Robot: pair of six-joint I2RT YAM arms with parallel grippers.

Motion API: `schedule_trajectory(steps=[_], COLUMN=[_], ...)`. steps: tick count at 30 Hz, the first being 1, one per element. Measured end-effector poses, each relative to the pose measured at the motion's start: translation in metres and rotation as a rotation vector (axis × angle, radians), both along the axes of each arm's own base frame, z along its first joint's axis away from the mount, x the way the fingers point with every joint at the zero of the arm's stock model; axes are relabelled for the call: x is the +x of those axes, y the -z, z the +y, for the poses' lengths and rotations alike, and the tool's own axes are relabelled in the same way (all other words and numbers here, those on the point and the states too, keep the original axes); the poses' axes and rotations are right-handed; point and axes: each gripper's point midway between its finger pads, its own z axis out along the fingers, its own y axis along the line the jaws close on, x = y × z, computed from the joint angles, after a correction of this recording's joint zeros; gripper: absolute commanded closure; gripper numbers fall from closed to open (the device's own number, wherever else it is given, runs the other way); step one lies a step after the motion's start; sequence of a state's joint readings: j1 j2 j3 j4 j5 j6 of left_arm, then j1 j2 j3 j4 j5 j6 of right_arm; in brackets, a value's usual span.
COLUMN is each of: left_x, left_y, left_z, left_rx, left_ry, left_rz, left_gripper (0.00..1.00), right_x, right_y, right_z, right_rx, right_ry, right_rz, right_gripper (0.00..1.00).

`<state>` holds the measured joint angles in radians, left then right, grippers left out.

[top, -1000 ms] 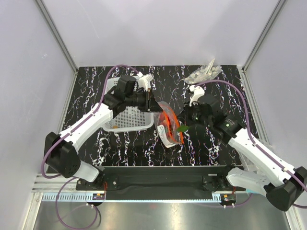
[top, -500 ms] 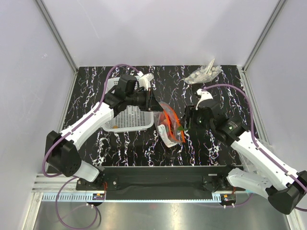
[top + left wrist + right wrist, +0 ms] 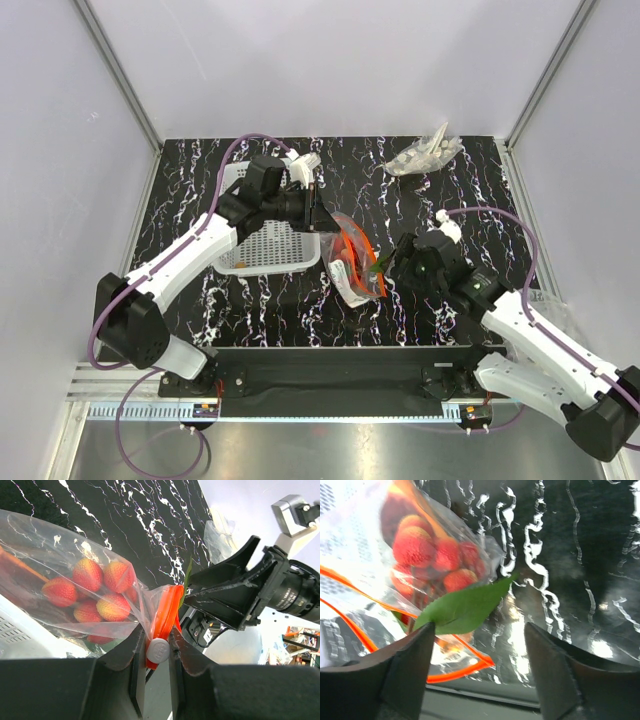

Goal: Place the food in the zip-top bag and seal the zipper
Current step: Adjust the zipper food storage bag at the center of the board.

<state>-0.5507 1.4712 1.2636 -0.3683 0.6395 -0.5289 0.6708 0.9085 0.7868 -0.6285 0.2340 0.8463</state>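
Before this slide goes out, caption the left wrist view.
Left gripper pinches the orange zipper of the zip-top bag, red food inside; open right gripper faces it.

Your overhead view is bright, evenly lit and sharp, with only soft shadows on the counter (image 3: 440,200). Your right wrist view is soft: the zip-top bag (image 3: 420,540) glares white at left, and the near fingers (image 3: 555,680) are blurred.

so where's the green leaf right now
Near the centre of the top view, the green leaf pokes out of the mouth of the zip-top bag, just left of the open right gripper.
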Motion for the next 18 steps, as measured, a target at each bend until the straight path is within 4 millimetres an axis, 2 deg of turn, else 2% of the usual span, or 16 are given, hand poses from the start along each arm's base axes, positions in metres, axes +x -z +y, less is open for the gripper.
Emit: schedule_trajectory(steps=[4, 7, 8, 9, 12, 14, 17, 18], left_x=[0.000, 0.000, 0.000, 0.000, 0.000, 0.000, 0.000, 0.000], left_y=[0.000, 0.000, 0.000, 0.000, 0.000, 0.000, 0.000, 0.000], left_z=[0.000, 0.000, 0.000, 0.000, 0.000, 0.000, 0.000, 0.000], left_rx=[0.000, 0.000, 0.000, 0.000, 0.000, 0.000, 0.000, 0.000], left_ry=[0.000, 0.000, 0.000, 0.000, 0.000, 0.000, 0.000, 0.000], left_rz=[0.000, 0.000, 0.000, 0.000, 0.000, 0.000, 0.000, 0.000], left_gripper=[1.00, 1.00, 1.00, 1.00, 1.00, 1.00, 1.00, 1.00], right_x=[0.003, 0.004, 0.006, 0.008, 0.015, 0.016, 0.016, 0.017], right_y=[0.005, 0.007, 0.006, 0.004, -0.004, -0.006, -0.010, -0.012], right_z=[0.004, 0.006, 0.008, 0.010, 0.015, 0.016, 0.015, 0.015], right_rx=[0.085, 0.123, 0.136, 0.150, 0.196, 0.229, 0.274, 0.287], right_ry=[0.038, 0.054, 0.057, 0.060, 0.065, 0.072, 0.089, 0.093], right_rz=[-0.037, -0.053, -0.062, -0.073, -0.112, -0.136, -0.169, -0.178], right_gripper=[0.26, 0.21, 0.15, 0.14, 0.16, 0.21, 0.39, 0.55])
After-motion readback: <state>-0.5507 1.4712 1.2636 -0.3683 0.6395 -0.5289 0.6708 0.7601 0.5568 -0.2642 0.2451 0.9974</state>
